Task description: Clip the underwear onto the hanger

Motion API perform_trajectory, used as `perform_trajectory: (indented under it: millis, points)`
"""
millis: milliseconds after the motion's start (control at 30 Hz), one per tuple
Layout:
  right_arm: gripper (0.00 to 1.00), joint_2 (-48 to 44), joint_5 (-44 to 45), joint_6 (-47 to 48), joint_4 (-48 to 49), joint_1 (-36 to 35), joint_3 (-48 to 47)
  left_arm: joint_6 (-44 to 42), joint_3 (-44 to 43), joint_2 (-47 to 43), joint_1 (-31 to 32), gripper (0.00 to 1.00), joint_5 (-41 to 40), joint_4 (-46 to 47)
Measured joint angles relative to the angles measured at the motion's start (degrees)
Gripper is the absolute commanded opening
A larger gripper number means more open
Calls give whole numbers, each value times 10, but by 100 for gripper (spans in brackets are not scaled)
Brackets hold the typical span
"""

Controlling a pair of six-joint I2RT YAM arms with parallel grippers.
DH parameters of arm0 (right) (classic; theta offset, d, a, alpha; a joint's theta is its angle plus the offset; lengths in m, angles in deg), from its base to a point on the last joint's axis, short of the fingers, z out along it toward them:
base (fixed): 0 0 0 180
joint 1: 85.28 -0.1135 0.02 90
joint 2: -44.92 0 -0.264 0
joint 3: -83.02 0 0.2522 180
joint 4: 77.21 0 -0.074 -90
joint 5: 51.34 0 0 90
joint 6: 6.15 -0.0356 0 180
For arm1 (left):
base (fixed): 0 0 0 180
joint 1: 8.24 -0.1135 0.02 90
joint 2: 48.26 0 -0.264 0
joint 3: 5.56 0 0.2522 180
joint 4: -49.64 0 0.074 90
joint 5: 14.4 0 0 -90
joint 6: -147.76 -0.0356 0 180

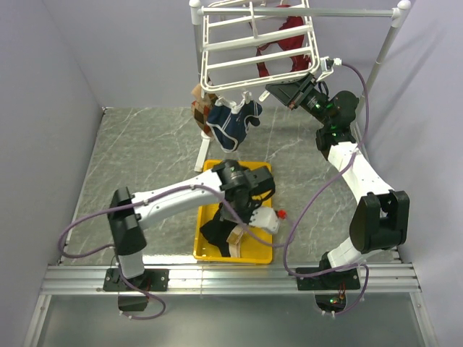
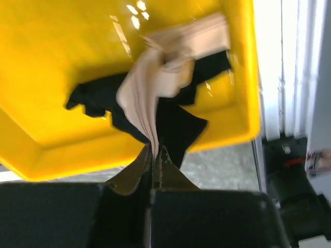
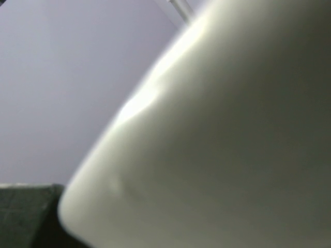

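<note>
The underwear point(image 1: 221, 235), black with a beige waistband, hangs partly lifted over the yellow bin point(image 1: 205, 253). My left gripper point(image 1: 242, 220) is shut on the waistband. In the left wrist view the gripper point(image 2: 155, 153) pinches the beige band, and the underwear point(image 2: 170, 121) trails down into the bin point(image 2: 51, 57). The hanger point(image 1: 257, 41), a white rack of bars, hangs at the top. My right gripper point(image 1: 275, 91) is raised at the hanger's lower right corner. In the right wrist view a blurred white surface point(image 3: 217, 144) fills much of the frame and hides the fingers.
A navy pair with white trim point(image 1: 233, 123) hangs clipped under the hanger's front edge. A red garment point(image 1: 286, 40) hangs behind the rack and a brown cloth point(image 1: 198, 101) at its left. The white pole stand point(image 1: 385, 43) rises at the back right.
</note>
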Motion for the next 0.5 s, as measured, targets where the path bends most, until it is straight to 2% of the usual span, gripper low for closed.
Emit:
perform_trajectory:
  millis: [133,200,267,333,400,500]
  points:
    - [0,0,0,0,0,0,0,42,-120,49,-43,0,18,-3]
    - [0,0,0,0,0,0,0,84,-191,58,-80,0,41,7]
    - [0,0,-1,0,0,0,0,124,-214,52,-149,0,68,22]
    - [0,0,-1,0,1,0,0,161,-186,27,-229,0,100,36]
    - [0,0,-2,0,1,0,0,187,-109,-7,-302,0,114,55]
    - [0,0,-2,0,2,0,0,200,3,-40,-360,0,119,31]
